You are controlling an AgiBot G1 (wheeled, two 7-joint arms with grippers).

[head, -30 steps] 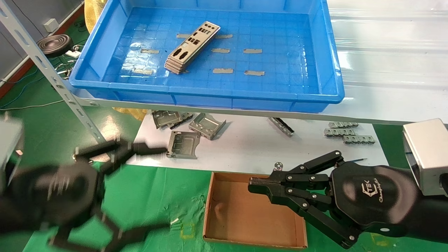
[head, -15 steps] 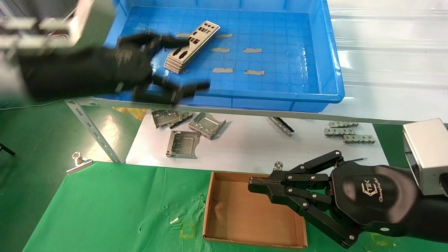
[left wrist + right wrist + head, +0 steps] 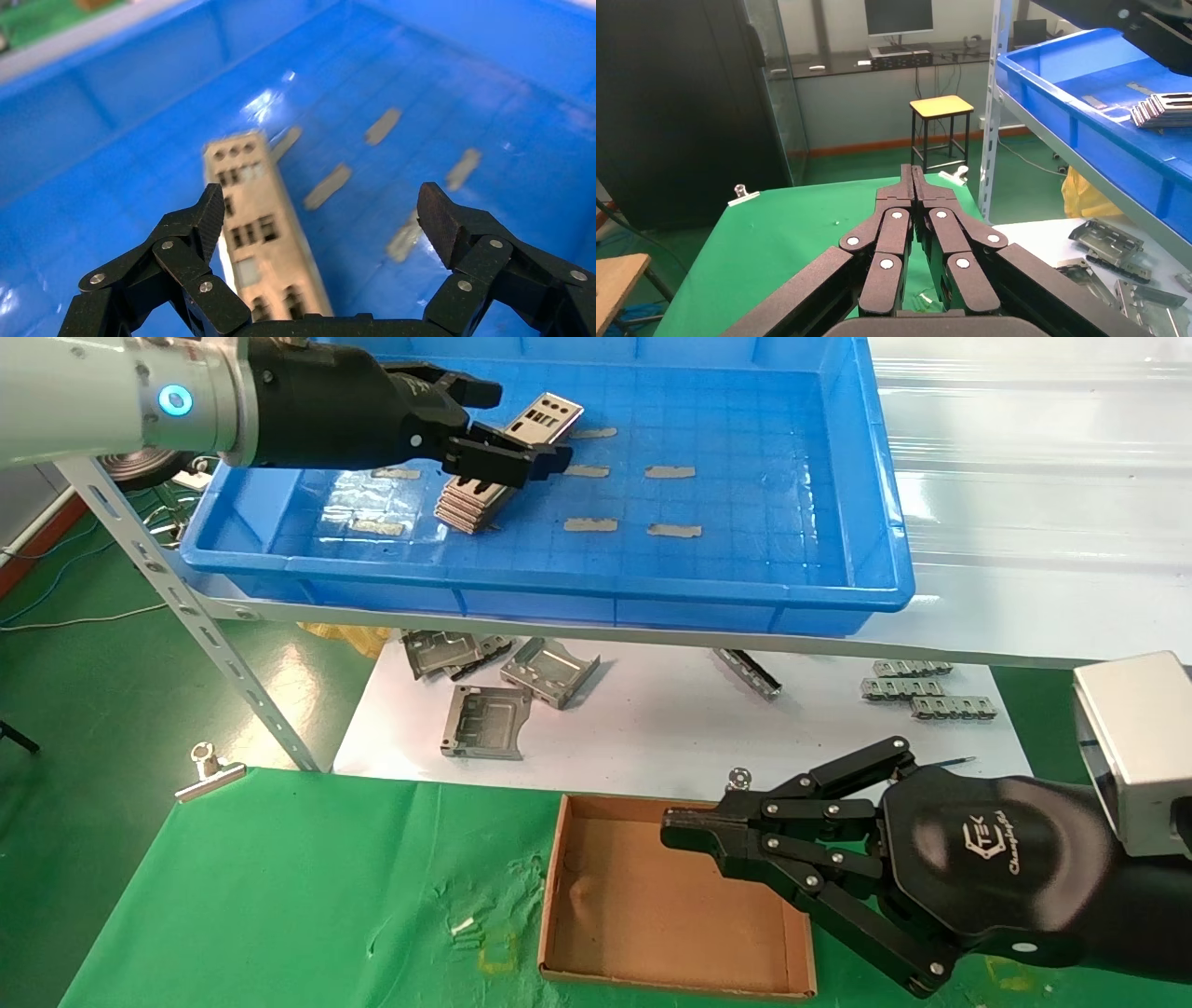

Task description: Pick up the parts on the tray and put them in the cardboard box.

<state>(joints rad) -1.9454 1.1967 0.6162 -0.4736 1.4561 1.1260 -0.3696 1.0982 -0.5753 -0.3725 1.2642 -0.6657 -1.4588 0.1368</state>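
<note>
A stack of parts (image 3: 473, 501), flat silver plates with cut-outs, lies slantwise in the left half of the blue tray (image 3: 596, 590). My left gripper (image 3: 517, 426) hovers open just above the stack's middle, its fingers astride it. In the left wrist view the top plate (image 3: 256, 225) lies close to one finger, and the left gripper (image 3: 320, 210) holds nothing. The cardboard box (image 3: 643, 896) sits on the green cloth in front, with nothing in it. My right gripper (image 3: 675, 831) is shut and hangs over the box's right side. The right wrist view shows that gripper (image 3: 912, 174) shut, with the parts (image 3: 1167, 109) far off.
Grey tape strips (image 3: 591, 524) dot the tray floor. Bent metal brackets (image 3: 489, 719) and small pieces (image 3: 922, 696) lie on a white sheet under the shelf. A slanted shelf post (image 3: 186, 607) and a binder clip (image 3: 209, 770) stand left of the green cloth (image 3: 279, 896).
My left arm swung up from the lower left, crossed the tray's front rim and now hovers open over the stack. The right arm and the box have not moved.
</note>
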